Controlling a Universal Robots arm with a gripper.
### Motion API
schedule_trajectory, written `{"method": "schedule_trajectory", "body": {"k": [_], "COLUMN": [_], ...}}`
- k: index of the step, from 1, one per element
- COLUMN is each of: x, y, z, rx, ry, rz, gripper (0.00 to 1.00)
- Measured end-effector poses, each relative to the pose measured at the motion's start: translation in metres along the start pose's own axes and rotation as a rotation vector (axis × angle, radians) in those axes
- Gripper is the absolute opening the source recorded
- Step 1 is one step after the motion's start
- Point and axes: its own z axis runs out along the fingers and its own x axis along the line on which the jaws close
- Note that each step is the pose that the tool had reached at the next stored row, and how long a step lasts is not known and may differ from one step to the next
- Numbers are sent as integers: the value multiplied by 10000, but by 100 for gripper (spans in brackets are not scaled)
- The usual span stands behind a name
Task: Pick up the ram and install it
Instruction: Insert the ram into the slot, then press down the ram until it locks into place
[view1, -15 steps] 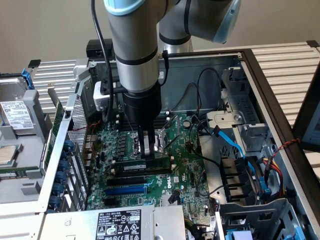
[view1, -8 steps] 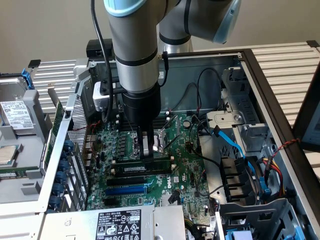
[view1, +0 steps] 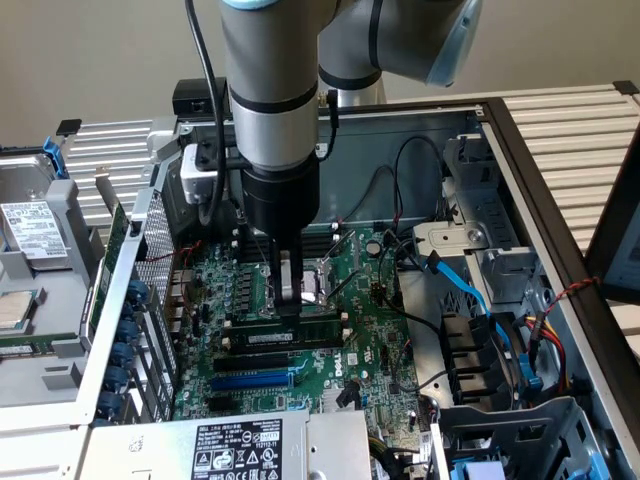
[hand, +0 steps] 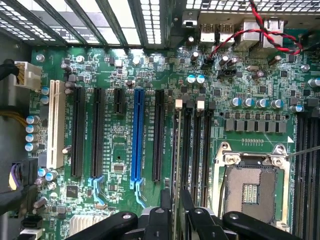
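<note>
The ram (view1: 290, 340), a long green stick with black chips and a white label strip, stands on edge in a black slot on the motherboard (view1: 370, 330). My gripper (view1: 290, 310) comes straight down onto its upper edge near the middle, fingers shut on it. In the wrist view the ram (hand: 176, 150) shows as a thin edge running away from my gripper (hand: 175, 202). It lies along the first of four parallel memory slots, and the empty black slots (hand: 193, 150) are right beside it.
A blue expansion slot (view1: 250, 381) (hand: 137, 135) and more black slots lie next to the ram. The open CPU socket (hand: 252, 187) is on its other side. Blue and black cables (view1: 470, 290) and drive bays crowd the exterior view's right. Metal case walls (view1: 520, 170) ring the board.
</note>
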Motion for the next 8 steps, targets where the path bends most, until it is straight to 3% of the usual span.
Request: {"method": "schedule_trajectory", "body": {"k": [4,8], "x": [7,10], "y": [-2,-3], "z": [-112,-161], "rx": [0,-5], "ry": [-4,-8], "rz": [0,0], "gripper": [22,22]}}
